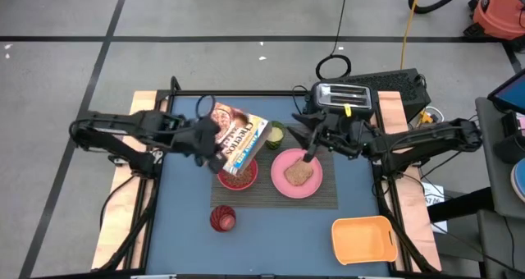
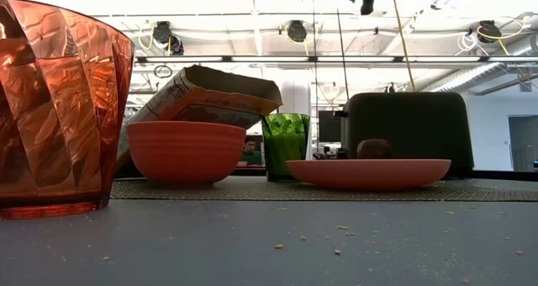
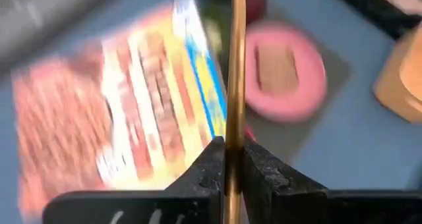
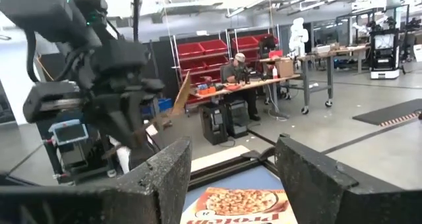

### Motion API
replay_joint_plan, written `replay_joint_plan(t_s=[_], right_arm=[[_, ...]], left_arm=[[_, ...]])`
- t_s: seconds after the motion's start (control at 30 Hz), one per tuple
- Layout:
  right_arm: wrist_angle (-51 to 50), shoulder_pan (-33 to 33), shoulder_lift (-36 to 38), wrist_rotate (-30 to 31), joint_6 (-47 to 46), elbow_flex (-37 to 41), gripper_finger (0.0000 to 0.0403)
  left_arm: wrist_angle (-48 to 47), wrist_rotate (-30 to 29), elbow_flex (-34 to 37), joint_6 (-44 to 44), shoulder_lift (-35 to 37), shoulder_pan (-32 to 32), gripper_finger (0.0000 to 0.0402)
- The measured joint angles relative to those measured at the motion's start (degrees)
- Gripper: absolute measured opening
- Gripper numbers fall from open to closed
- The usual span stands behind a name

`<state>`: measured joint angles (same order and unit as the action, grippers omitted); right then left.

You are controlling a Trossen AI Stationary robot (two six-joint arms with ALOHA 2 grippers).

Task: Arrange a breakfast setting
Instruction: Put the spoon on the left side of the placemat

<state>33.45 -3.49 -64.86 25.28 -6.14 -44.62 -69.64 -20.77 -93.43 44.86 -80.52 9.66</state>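
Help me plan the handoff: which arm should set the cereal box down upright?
Right. The left gripper is shut on a wooden utensil; the box is tilted over the bowl. The right gripper is open near the toaster, holding nothing.

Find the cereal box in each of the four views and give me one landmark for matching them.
High view: the cereal box is left of centre, tilted over the red bowl.
Low view: the box leans behind the bowl.
Left wrist view: the box fills the picture's left half.
Right wrist view: its printed face shows between the fingers.
Shared landmark: the pink plate, absent from the right wrist view.
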Motion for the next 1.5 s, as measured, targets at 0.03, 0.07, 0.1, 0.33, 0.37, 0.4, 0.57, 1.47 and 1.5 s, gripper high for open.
replay_joint_plan(t_s=[0.03,0.07,0.1,0.33,0.37,0.4,0.57,1.47,1.5], right_arm=[[-0.65,0.0,0.47,0.0,-0.01,0.0,0.021],[-0.95,0.0,0.75,0.0,-0.02,0.0,0.021],[-1.01,0.0,0.87,0.02,-0.02,0.0,0.021],[-2.25,0.0,1.41,-0.01,-0.02,0.0,0.021],[-2.23,0.0,1.4,-0.02,-0.02,0.0,0.021],[-2.23,0.0,1.42,0.0,-0.02,0.0,0.021],[-2.14,0.0,1.44,-0.02,-0.02,0.0,0.021],[-2.08,0.0,1.44,-0.04,-0.02,0.0,0.021],[-2.08,0.0,1.44,-0.04,-0.02,0.0,0.021]], left_arm=[[-2.77,2.58,-0.02,3.75,0.75,0.73,0.0029],[-6.03,4.81,-0.02,7.18,1.36,1.69,0.0029],[-9.5,6.86,0.0,10.79,1.71,2.74,0.0029],[-20.03,13.52,0.55,28.22,2.85,11.46,0.0029],[-19.74,14.04,0.98,29.84,2.85,12.65,0.0029],[-19.87,14.5,1.48,31.67,2.82,13.99,0.0029],[-19.81,18.88,7.65,41.11,2.97,18.87,0.0029],[22.22,36.2,52.4,45.15,2.88,14.21,0.0029],[23.55,36.24,53.37,44.78,2.94,13.49,0.0029]])
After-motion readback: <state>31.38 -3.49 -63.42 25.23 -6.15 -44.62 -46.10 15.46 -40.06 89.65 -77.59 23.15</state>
